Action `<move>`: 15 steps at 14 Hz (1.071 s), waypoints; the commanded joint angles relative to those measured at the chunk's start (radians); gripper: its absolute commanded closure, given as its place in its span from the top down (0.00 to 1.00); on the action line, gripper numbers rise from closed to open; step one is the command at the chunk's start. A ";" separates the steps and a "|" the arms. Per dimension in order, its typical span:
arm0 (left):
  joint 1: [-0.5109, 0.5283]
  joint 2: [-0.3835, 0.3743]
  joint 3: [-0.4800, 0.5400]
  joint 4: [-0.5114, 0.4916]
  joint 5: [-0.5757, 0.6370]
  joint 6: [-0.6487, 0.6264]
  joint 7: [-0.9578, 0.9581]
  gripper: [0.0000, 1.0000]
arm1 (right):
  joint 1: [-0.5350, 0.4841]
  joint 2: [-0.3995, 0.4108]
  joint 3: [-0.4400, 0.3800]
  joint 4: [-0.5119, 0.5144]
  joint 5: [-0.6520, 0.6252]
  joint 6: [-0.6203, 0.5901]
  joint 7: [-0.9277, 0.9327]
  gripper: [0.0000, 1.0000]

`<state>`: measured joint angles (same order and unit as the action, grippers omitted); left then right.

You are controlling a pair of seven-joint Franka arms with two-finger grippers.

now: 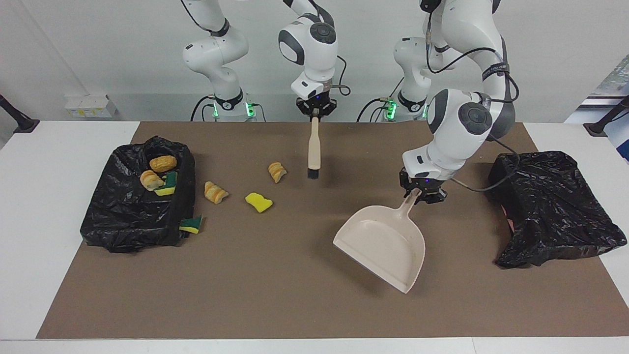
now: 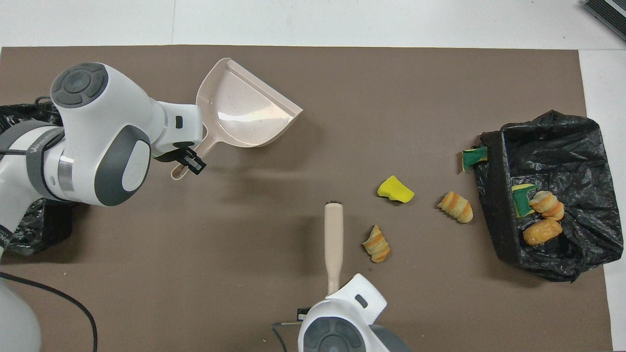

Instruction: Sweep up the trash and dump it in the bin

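Four trash pieces [image 1: 259,202] lie loose beside the bin [image 1: 132,206], so your left gripper [image 1: 421,192] grips the dustpan [image 1: 383,246] aloft while your right gripper [image 1: 316,110] clamps the brush [image 1: 313,150], ready to sweep.

We see a brown mat [image 1: 275,305] covering most of a white table [image 1: 44,196], whose bare surface shows as strips along the frame's side and bottom edges. At the upper left of the facing view, a small white outlet box [image 1: 91,105] sits against the pale wall [image 1: 98,49]. A black post [image 1: 17,120] is beside it at the frame's edge. A second black post [image 1: 607,120] stands at the upper right. In the overhead view's top right corner there is a dark slatted object [image 2: 606,12].
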<state>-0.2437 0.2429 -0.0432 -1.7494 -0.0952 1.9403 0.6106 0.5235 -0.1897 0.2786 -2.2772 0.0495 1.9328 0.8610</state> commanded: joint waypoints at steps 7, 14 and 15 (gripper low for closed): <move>-0.080 -0.095 -0.006 -0.097 0.190 -0.110 0.304 0.00 | -0.358 0.061 0.011 0.028 -0.280 -0.144 -0.238 0.00; -0.178 -0.160 -0.011 -0.214 0.192 -0.081 0.293 0.00 | -0.448 0.010 0.011 -0.031 -0.298 -0.290 -0.192 0.00; -0.199 -0.166 -0.009 -0.246 0.192 -0.061 0.290 0.00 | -0.456 0.004 0.013 -0.045 -0.300 -0.288 -0.192 0.00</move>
<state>-0.4015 0.1239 -0.0648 -1.9125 0.0768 1.8348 0.9075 0.0949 -0.1419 0.2759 -2.2791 -0.2261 1.6443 0.6501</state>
